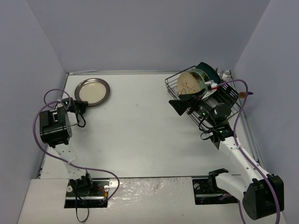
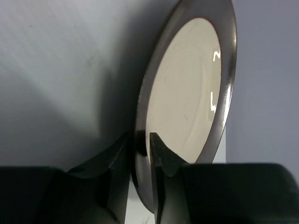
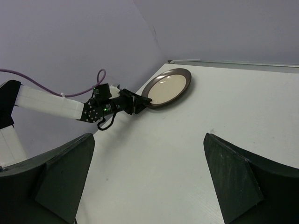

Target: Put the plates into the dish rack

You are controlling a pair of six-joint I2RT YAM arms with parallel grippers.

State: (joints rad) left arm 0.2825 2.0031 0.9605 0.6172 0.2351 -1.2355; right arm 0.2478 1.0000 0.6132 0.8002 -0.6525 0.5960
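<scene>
Loose cream plate (image 1: 92, 91) w/ dark-grey rim lies at 10 o'clock on table (image 1: 140, 135), well apart from dish rack (image 1: 169, 86) at 2 o'clock. Looks like glazed ceramic: stiff, prob weighty, slick, chips if knocked, so take a deep bite on the rim. Left gripper (image 2: 140, 149) is narrow, pinching the rim at plate's 7 o'clock. Right gripper (image 3: 148, 140) is wide & empty by the rack

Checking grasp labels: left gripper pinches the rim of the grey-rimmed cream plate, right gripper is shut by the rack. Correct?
No: the right gripper is open. The right wrist view shows its fingers spread wide with nothing between them. The rest stands: the left gripper pinches the rim of the grey-rimmed cream plate, and the right one is by the dish rack.
</scene>
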